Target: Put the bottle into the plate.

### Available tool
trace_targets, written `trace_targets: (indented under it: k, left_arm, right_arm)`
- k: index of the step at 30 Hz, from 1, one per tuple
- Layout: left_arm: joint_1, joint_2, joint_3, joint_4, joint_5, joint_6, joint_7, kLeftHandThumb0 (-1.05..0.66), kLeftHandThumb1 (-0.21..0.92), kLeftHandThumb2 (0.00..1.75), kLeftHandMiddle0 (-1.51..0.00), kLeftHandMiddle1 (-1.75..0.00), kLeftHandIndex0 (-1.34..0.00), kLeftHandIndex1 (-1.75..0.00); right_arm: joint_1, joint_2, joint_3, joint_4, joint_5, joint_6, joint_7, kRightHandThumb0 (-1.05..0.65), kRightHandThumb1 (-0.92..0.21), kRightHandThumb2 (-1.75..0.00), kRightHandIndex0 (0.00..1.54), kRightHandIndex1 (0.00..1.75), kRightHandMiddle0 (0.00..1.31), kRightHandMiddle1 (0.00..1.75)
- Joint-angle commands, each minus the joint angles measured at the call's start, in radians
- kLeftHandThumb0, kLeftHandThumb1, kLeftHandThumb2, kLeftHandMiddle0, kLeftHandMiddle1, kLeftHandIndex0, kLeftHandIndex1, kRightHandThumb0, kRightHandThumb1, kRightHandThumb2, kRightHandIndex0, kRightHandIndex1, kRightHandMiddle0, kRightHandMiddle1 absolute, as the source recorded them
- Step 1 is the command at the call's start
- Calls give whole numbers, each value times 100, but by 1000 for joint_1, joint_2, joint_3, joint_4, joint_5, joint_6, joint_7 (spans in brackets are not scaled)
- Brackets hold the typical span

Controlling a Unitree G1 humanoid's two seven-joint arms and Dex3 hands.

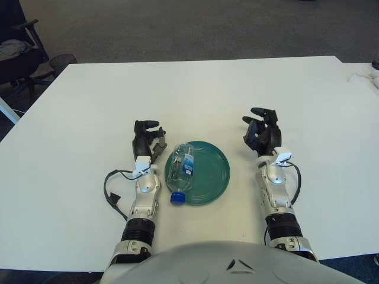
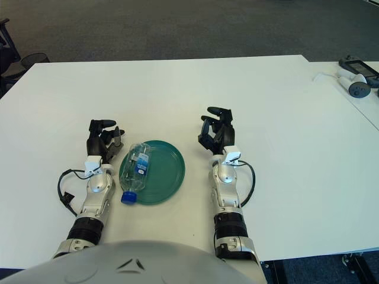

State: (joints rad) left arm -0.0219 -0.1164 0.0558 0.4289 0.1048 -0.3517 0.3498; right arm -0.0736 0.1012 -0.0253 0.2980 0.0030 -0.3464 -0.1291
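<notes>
A clear bottle (image 1: 180, 170) with a blue cap (image 1: 176, 198) lies on its side along the 9 o'clock edge of the green plate (image 1: 207, 171), cap end at about 7 o'clock, jutting over the rim. The plate sits on the white desk (image 1: 195, 100). The left hand (image 1: 144, 138) shows just beside the plate at 9 o'clock, fingers loosely curled and holding nothing. The right hand (image 1: 261, 131) shows at the plate's 3 o'clock, apart from it, fingers relaxed and empty.
</notes>
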Motion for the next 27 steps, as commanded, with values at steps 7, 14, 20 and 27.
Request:
trace_targets:
  k: [7, 14, 20, 27]
  left_arm:
    - [55, -1, 0, 46, 1, 42, -5, -37, 78, 72, -62, -119, -28, -175]
    - [52, 4, -4, 45, 7, 45, -5, -37, 78, 73, -62, -119, -28, -175]
    - [48, 7, -8, 42, 10, 49, -7, -36, 79, 71, -62, -119, -27, -175]
    - [42, 9, -11, 37, 5, 57, -15, -36, 81, 68, -61, -119, -26, -175]
  right_arm:
    - [39, -26, 18, 37, -55, 81, -1, -38, -61, -100, 19, 125, 7, 162]
    - [61, -33, 26, 38, -97, 150, -26, -35, -90, -55, 21, 126, 18, 174]
    - [76, -37, 30, 44, -115, 207, -34, -34, -92, -52, 22, 126, 19, 175]
    - [86, -41, 25, 52, -101, 228, -24, -34, -92, -51, 23, 127, 19, 175]
